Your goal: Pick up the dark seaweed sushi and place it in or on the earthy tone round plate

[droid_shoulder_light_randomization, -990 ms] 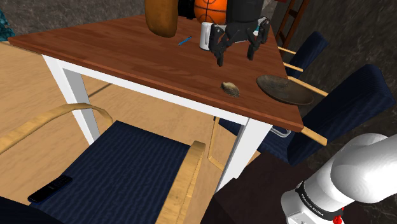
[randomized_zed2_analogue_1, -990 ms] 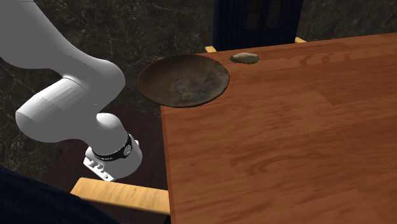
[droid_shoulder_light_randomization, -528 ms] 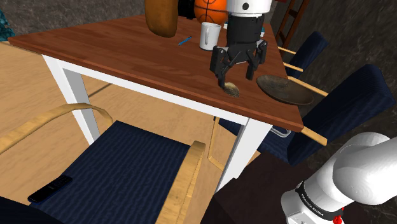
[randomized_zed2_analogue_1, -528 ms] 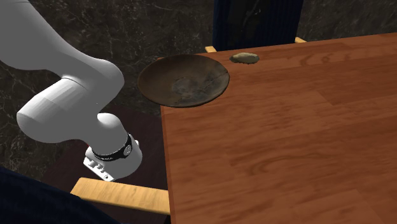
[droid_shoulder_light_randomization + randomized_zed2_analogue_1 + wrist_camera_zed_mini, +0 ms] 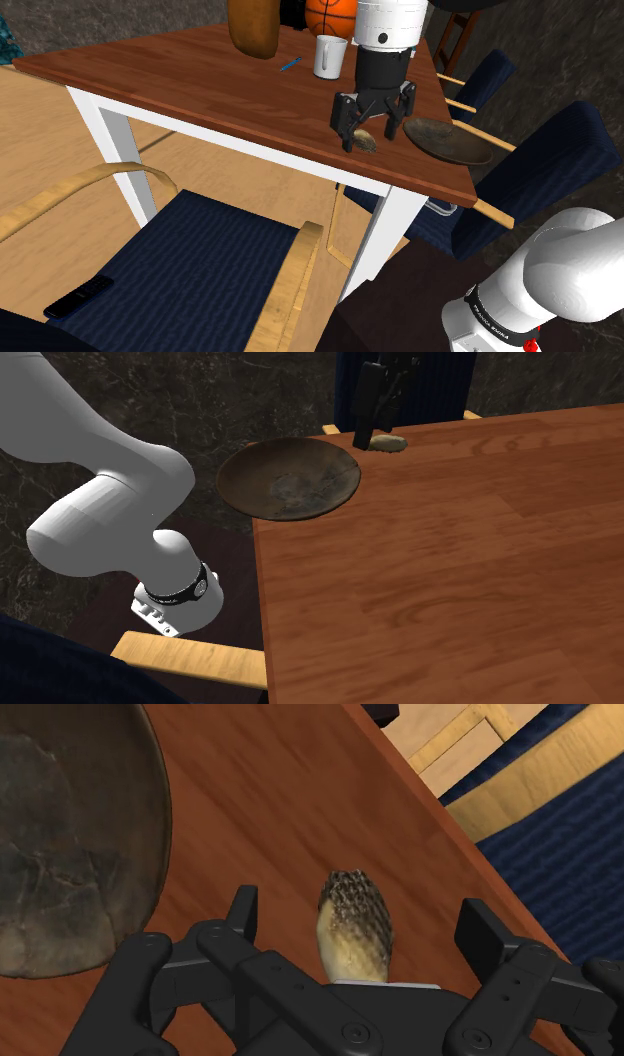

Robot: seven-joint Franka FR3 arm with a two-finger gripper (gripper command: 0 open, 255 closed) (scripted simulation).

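The sushi [image 5: 364,141] is a small oval piece, dark and netted at one end and pale at the other, lying on the wooden table [image 5: 200,85] near its edge. My gripper [image 5: 369,134] hangs just above it, open, with one finger on each side. In the wrist view the sushi [image 5: 353,924] lies between the fingers [image 5: 243,909], with a gap on both sides. The brown round plate [image 5: 447,140] sits beside it at the table corner. In the second exterior view the gripper [image 5: 378,427] stands over the sushi [image 5: 386,443], next to the plate [image 5: 289,477].
A white mug [image 5: 328,56], a blue pen [image 5: 290,65], a basketball [image 5: 333,14] and a brown rounded object [image 5: 253,25] stand farther back on the table. Blue chairs [image 5: 545,160] flank the corner, and another [image 5: 200,270] sits below the table edge.
The gripper has moved from beside the mug towards the table edge and come down over the sushi. It stays open. The sushi and plate have not moved.
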